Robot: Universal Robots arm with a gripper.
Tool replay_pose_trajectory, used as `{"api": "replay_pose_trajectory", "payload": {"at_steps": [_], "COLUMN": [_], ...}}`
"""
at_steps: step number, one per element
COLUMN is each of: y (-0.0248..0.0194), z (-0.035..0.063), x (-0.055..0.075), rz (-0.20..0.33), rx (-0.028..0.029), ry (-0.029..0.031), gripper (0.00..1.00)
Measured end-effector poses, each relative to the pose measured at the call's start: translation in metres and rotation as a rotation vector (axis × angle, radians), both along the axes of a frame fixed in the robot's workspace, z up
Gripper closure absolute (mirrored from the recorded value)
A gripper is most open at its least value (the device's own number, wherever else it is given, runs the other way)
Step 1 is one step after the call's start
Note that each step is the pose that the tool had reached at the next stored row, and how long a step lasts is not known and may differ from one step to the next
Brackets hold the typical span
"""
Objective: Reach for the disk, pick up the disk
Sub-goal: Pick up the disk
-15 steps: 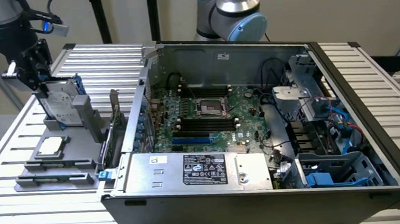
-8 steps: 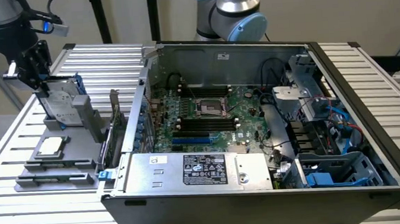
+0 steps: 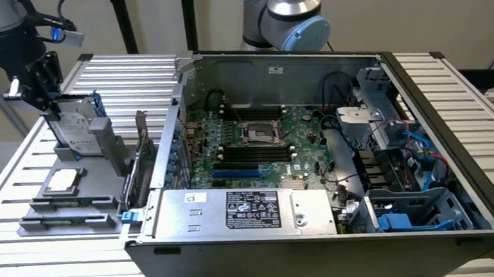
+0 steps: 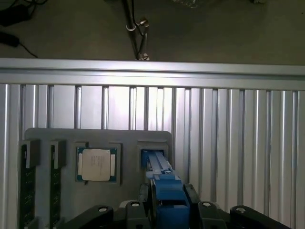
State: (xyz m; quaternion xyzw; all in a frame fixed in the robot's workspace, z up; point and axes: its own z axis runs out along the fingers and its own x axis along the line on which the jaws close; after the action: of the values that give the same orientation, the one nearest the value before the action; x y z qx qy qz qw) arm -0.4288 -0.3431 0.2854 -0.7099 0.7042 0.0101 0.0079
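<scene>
Arm [image 3: 5, 44] at the exterior view's left, upright, wrist [image 3: 42, 77] aimed straight down

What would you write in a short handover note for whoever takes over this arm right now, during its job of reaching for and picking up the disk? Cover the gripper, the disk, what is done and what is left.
Gripper: at the upper edge of the disk, lined up over its blue bracket. A closed grip cannot be confirmed.
Disk: standing on edge in the grey holder on the slatted table, at the exterior view's left of the open computer case.
Done: the reach to the disk.
Left: the disk is not yet lifted out of the holder.
</scene>
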Motion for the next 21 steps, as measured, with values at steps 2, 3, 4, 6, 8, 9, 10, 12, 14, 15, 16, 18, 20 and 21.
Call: {"api": "replay_pose_trajectory", "payload": {"at_steps": [2,3,4,6,8,9,10,12,14,15,16,18,20,21], "y": [-0.0028,-0.0040,-0.0054,-0.0084,-0.0113,-0.0119,-0.0121,-0.0121,-0.0122,-0.0122,-0.0122,-0.0122,-0.0122,-0.0122], "z": [-0.0001,-0.0001,-0.0001,-0.0001,-0.0001,-0.0001,-0.0001,-0.0001,-0.0001,-0.0001,-0.0001,-0.0001,-0.0001,-0.0001], "x": [0.000,0.000,0.000,0.000,0.000,0.000,0.000,0.000,0.000,0.000,0.000,0.000,0.000,0.000], "rz": [0.000,0.000,0.000,-0.001,-0.001,-0.001,-0.001,-0.001,-0.001,-0.001,-0.001,-0.001,-0.001,-0.001], "rx": [0.0024,0.0034,0.0045,0.0069,0.0102,0.0111,0.0113,0.0114,0.0114,0.0115,0.0114,0.0114,0.0114,0.0114], "ry": [-0.0001,-0.0001,-0.0001,-0.0001,-0.0002,-0.0001,-0.0001,-0.0001,-0.0001,-0.0002,-0.0002,-0.0001,-0.0002,-0.0002], "gripper": [0.66,0.66,0.67,0.67,0.67,0.67,0.67,0.67,0.67,0.67,0.67,0.67,0.67,0.67]}}
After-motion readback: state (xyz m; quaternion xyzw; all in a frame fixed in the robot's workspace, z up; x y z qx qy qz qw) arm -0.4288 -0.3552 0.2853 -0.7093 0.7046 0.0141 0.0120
